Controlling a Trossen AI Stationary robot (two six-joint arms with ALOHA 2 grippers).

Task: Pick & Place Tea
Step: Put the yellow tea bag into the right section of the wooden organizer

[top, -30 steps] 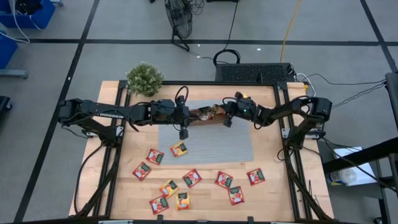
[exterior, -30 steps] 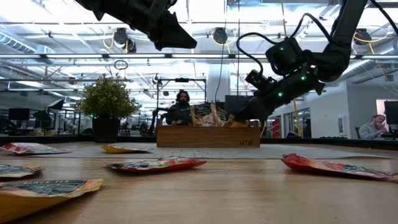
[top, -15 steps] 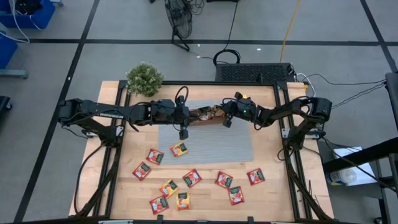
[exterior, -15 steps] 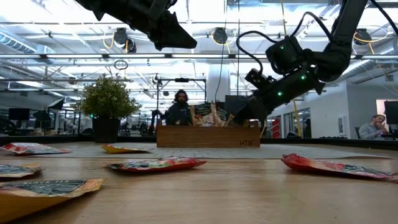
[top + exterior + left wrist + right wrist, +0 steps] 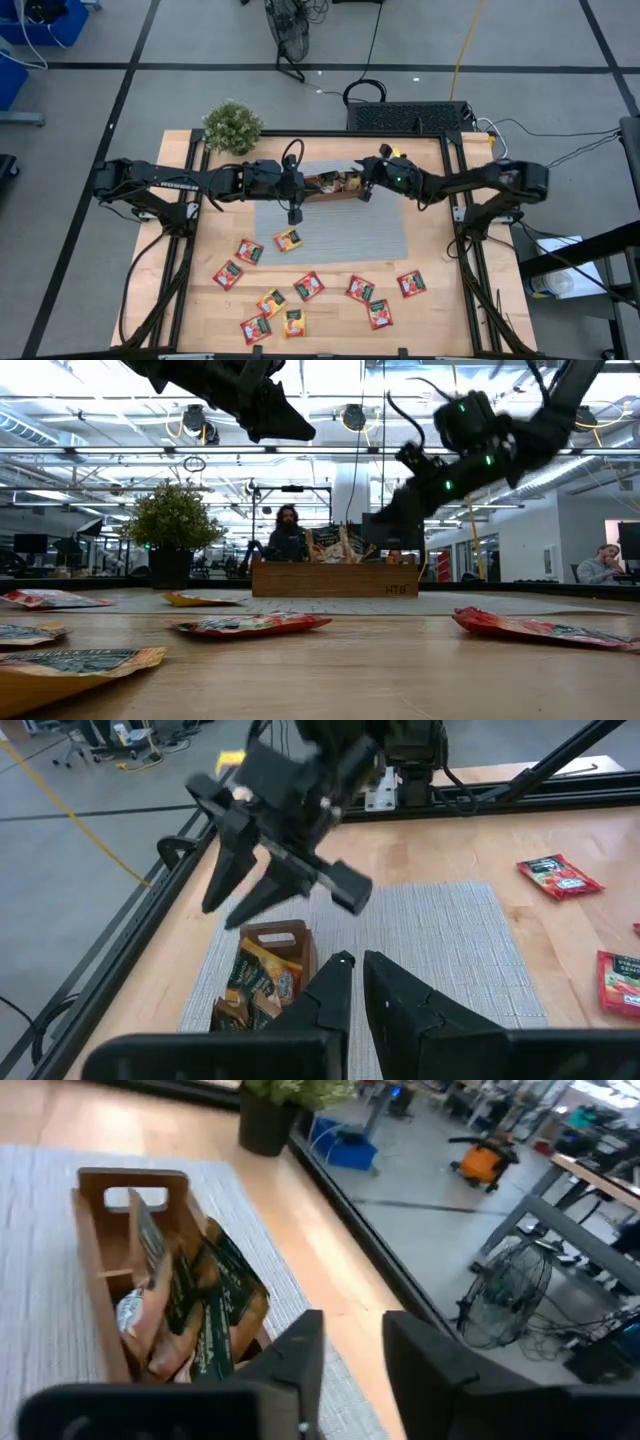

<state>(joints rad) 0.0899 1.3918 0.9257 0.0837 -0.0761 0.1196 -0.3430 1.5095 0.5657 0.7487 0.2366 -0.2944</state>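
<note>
Several red, green and orange tea packets [image 5: 308, 286] lie flat on the near half of the wooden table. More tea [image 5: 190, 1305] stands on edge inside the brown wooden tray [image 5: 335, 185], which rests on a grey mat [image 5: 350, 235]. My right gripper [image 5: 350, 1355] hovers open just above the tray's right end [image 5: 400, 575], with nothing between its fingers. My left gripper [image 5: 355, 970] hangs in the air over the tray's left end, its fingers together and nothing showing between them.
A potted plant [image 5: 232, 126] stands at the table's far left corner. Black rails run along the table's left and right sides. In the low view, people [image 5: 287, 532] sit in the room beyond the table. Bare mat lies near the tray.
My right gripper has risen from the tray's right end and now hangs clear above it. The tea in the tray stays where it was. My left arm has kept still.
</note>
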